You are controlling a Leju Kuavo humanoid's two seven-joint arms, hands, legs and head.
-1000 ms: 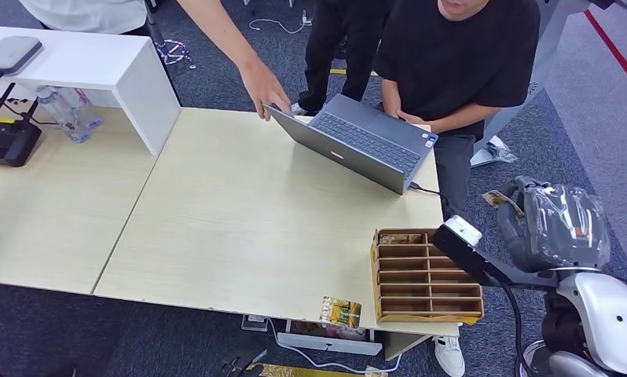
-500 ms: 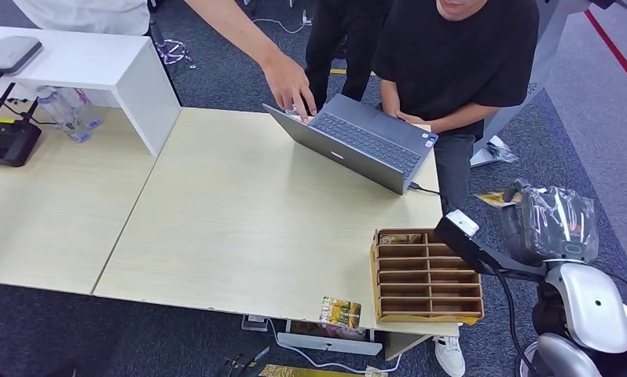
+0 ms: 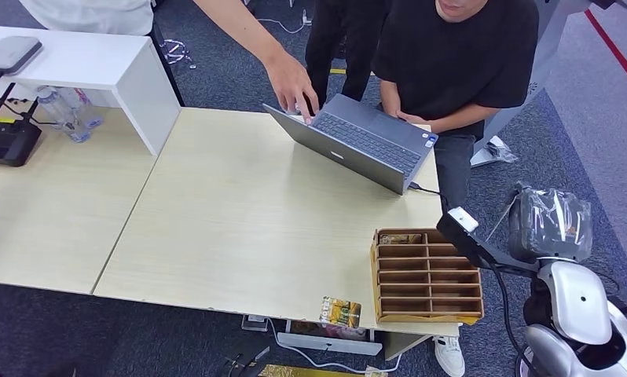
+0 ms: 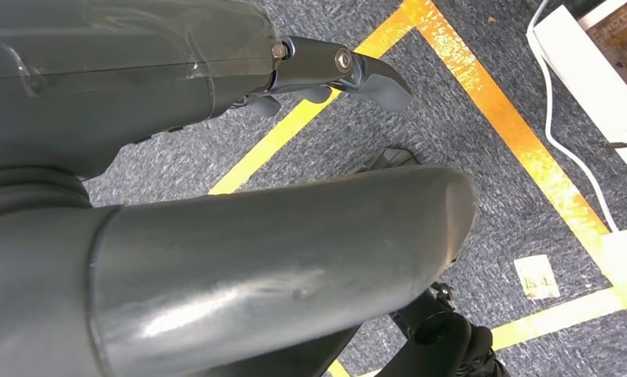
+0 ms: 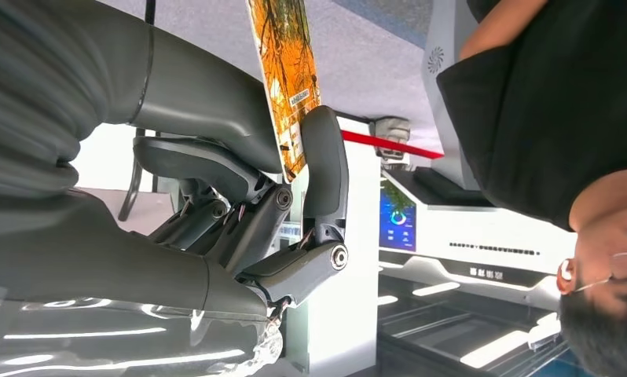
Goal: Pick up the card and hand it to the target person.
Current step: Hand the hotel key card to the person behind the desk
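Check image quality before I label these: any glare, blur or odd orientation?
Head view: sharp, evenly lit pale wooden table. Left wrist view: soft sheen on the grey left hand, blurred from closeness. Right wrist view: upside down; right hand pinching the orange printed card, bright background.

The right hand (image 5: 240, 173) pinches an orange-patterned card (image 5: 285, 75) between its thick grey thumb and a dark finger (image 5: 326, 169), with a person in a black shirt (image 5: 554, 102) near it.

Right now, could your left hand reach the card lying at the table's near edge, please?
Probably not yet: the left hand hangs down over the floor, though nothing covers the card.
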